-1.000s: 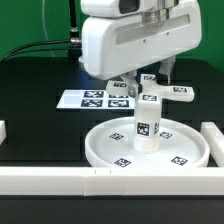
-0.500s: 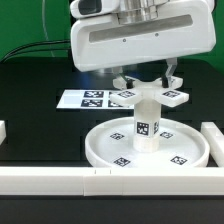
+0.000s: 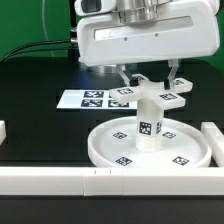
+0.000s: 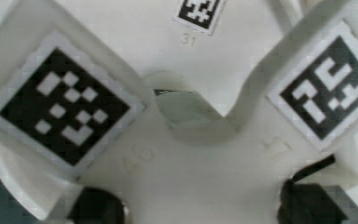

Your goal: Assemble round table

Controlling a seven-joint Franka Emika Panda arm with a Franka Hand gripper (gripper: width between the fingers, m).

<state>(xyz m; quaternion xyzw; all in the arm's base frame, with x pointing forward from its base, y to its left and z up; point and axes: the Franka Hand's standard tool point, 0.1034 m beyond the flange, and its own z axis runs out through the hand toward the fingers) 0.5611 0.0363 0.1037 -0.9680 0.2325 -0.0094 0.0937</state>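
Note:
The round disc (image 3: 103, 150) lies on the black table with tags on its face. The short cylinder leg (image 3: 148, 125) stands upright in its central hub. The cross-shaped foot (image 3: 166, 99) sits on top of the leg, arms out level. My gripper (image 3: 150, 80) hangs straight above it, its fingers (image 3: 176, 72) down on either side of the foot's middle, shut on it. In the wrist view the foot (image 4: 194, 150) fills the picture with two tagged arms, and my gripper (image 4: 202, 205) shows as dark fingers (image 4: 101, 205) at either side of it.
The marker board (image 3: 92, 98) lies behind the disc toward the exterior view's left. White border blocks run along the front (image 3: 60, 180), at the right (image 3: 213, 135) and at the left edge (image 3: 3, 130).
The hand has turned about its upright axis and the foot's arms have swung round with it on top of the leg. Disc and leg stay in place.

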